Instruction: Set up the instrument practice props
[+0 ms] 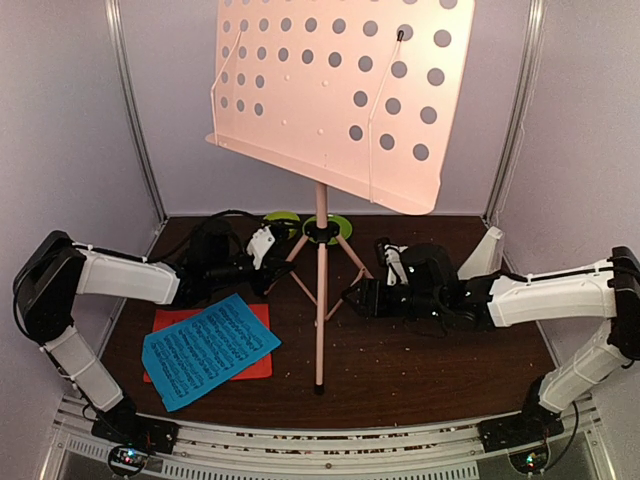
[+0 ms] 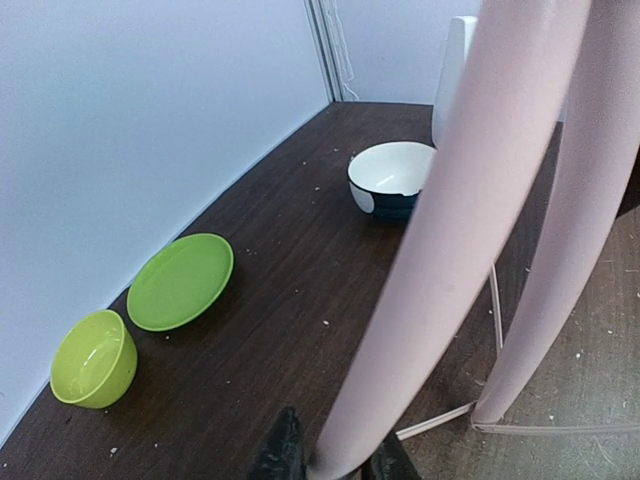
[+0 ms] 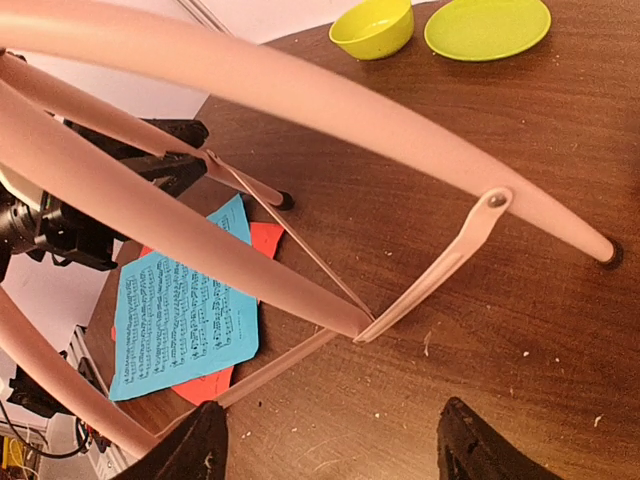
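Between the fingers of my left tool (image 2: 335, 462) runs one slanting leg of the pale pink music stand (image 1: 320, 260), and the tool is pinched on that tube well above the counter (image 2: 300, 250).

Ahead and to the left of this tool, along the wall, sit a lime green bowl (image 2: 93, 358) and, just beyond it, a lime green plate (image 2: 181, 280). Both hold nothing. Farther ahead stands a white bowl (image 2: 392, 180) with a dark base, and what I can see of its inside is bare. Behind it rises the white metronome (image 2: 455, 60), partly hidden by the leg.

My right tool (image 3: 335, 445) is spread wide with nothing between its fingers, well above the counter under the stand's legs and thin braces.

The stand is upright on its three feet, its pole's long axis vertical. Its hole-dotted desk (image 1: 330, 90) is at the top, tilted back and facing the arms.

Ahead and to the left of the right tool, the blue sheet (image 3: 185, 310) lies flat and askew on the red sheet (image 3: 265, 238), print side up.
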Controlling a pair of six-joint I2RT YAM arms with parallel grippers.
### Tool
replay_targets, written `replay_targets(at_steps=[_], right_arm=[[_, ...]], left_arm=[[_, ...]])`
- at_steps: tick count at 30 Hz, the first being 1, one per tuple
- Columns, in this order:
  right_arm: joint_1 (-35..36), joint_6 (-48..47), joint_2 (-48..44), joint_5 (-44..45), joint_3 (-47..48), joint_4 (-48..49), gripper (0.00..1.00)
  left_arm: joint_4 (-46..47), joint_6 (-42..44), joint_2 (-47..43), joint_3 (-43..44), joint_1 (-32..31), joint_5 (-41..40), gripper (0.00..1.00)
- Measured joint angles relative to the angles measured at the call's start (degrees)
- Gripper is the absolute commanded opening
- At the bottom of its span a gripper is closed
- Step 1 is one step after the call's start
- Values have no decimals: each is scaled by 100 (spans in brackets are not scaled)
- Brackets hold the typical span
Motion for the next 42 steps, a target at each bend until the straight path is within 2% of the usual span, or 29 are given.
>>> replay_targets(at_steps=[9, 19, 24, 27, 37, 42], right_arm=[[546, 208, -306, 562, -398, 243, 85], [1403, 249, -15, 957, -282, 789, 87], [1606, 173, 673, 1060, 221, 780, 78], [1652, 192, 881, 1250, 439, 651, 70], [1690, 426, 916, 1971, 610, -138, 44], [1707, 413, 831, 2059, 619, -286, 37]], left_arm=[[0, -61, -4, 0, -11, -55, 12], [-7, -114, -13, -2, -22, -136, 12], [37, -144, -28, -42, -24, -184, 12], [42, -157, -33, -44, -33, -210, 12], [-22, -181, -68, -44, -44, -258, 20], [-44, -428, -68, -42, -48, -238, 28]])
